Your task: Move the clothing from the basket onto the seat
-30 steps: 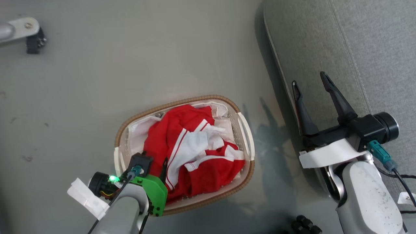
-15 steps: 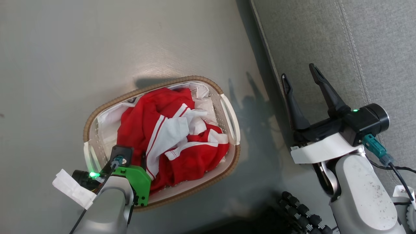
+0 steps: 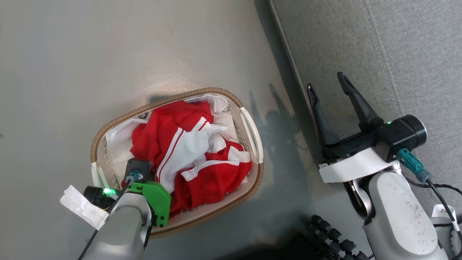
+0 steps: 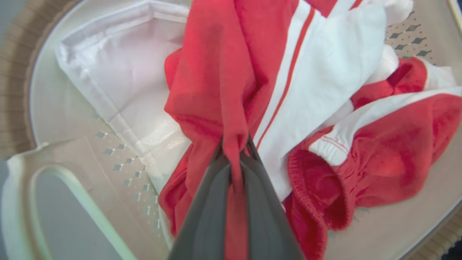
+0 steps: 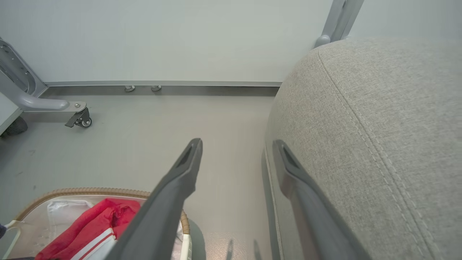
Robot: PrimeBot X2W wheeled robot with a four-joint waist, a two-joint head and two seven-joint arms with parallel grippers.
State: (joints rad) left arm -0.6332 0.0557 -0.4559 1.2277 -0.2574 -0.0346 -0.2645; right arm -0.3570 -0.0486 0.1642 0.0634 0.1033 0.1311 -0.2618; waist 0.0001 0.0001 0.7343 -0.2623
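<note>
Red-and-white clothing (image 3: 202, 162) lies heaped in the basket (image 3: 108, 127), which stands on the grey floor (image 3: 108, 54) at about eight o'clock from the middle of the head view. There a green wrist mount (image 3: 153, 196) covers the heap's seven o'clock edge. The left wrist view shows what lies under it: the left gripper (image 4: 234, 143) has its two dark fingers pressed together on a pulled-up fold of red cloth, which runs down between them. At ten o'clock of that fold the white liner (image 4: 126, 72) lies bare. At two o'clock is a white panel with thin red stripes, and at four o'clock a red piece with a gathered white hem.

Farther right, the right gripper (image 3: 325, 81) points to eleven o'clock, fingers spread wide with nothing between them. It is over the edge of the grey fabric seat (image 3: 361, 43), well apart from the basket. The right wrist view adds a pale wall (image 5: 180, 36) and a castor (image 5: 81, 121) at ten o'clock.
</note>
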